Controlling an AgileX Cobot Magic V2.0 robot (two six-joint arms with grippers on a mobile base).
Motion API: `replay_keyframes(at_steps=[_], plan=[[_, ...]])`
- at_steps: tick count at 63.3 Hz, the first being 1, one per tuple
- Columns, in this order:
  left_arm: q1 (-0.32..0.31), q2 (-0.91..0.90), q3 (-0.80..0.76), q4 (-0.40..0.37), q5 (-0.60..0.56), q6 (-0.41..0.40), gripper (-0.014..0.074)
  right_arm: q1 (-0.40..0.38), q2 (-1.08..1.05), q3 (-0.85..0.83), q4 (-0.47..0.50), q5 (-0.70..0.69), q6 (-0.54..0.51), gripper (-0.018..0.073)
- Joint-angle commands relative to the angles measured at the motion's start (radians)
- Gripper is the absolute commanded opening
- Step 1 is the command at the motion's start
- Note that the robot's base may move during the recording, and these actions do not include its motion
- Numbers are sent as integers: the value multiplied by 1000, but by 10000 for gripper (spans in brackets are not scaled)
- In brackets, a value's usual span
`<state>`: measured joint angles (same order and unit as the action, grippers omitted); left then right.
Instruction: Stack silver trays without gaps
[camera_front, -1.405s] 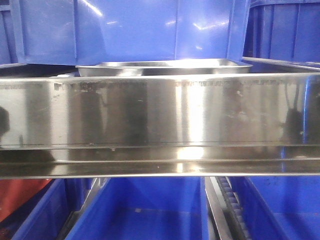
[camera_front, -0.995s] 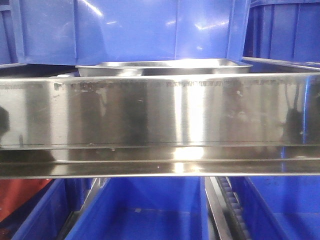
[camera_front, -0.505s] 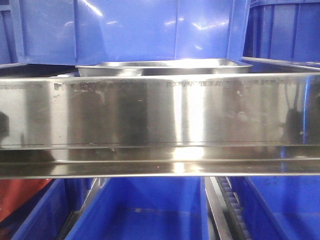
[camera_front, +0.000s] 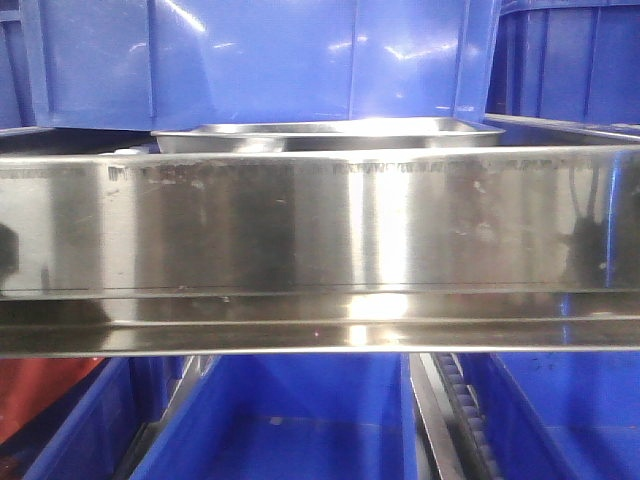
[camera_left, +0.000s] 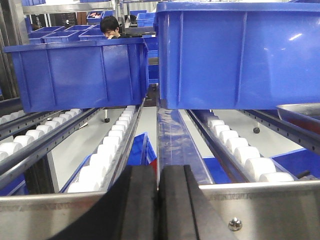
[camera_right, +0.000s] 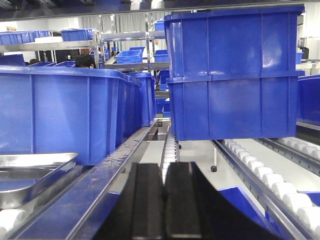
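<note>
Shallow rectangular stainless-steel tray (camera_front: 325, 133) sits behind long brushed-steel shelf rail (camera_front: 320, 220), just before large blue plastic bin (camera_front: 250, 60). Lower blue plastic bins (camera_front: 280, 420) lie under rail. Left wrist view: tray rim at far right, bin behind. Right wrist view: tray low left, stacked pair of blue bins (camera_right: 232, 75) well right. Possibly several trays nested; unclear.

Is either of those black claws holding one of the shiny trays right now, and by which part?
Nothing is held. The left gripper and the right gripper are both shut empty; the silver tray lies apart, untouched.
</note>
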<state>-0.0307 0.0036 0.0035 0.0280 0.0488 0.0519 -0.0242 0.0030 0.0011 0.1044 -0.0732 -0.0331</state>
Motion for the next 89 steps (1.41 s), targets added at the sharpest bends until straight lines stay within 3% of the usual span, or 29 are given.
replay_keyframes(at_steps=[1, 40, 46, 51, 55, 59, 68, 74, 82, 89], plan=[[-8, -4, -4, 4, -13, -3, 4, -4, -3, -1, -1, -36, -5, -80], [-8, -4, -4, 4, -13, -3, 4, -4, -3, -1, -1, -2, -5, -80], [-8, -4, -4, 6, -67, -3, 4, -4, -3, -1, -1, -12, -5, -80], [-8, -4, -4, -45, -168, -12, 4, -4, -3, -1, 4, -46, -5, -80], [-8, -4, -4, -127, -254, -29, 4, -4, -3, -1, 63, -54, 1, -80], [-8, -4, -4, -152, -275, -29, 4, -4, -3, -12, 136, -54, 7, -80], [-8, -4, -109, -152, -28, -29, 4, -4, -3, -108, 139, -16, 7, -80], [-8, -4, -213, -150, 164, -29, 4, -4, -3, -208, 97, 168, 7, -80], [-8, 56, -343, -138, 318, -25, 4, -4, 79, -326, 43, 432, -4, -80], [-8, 171, -445, -110, 485, 1, 4, -4, 173, -398, 19, 461, -15, -80]])
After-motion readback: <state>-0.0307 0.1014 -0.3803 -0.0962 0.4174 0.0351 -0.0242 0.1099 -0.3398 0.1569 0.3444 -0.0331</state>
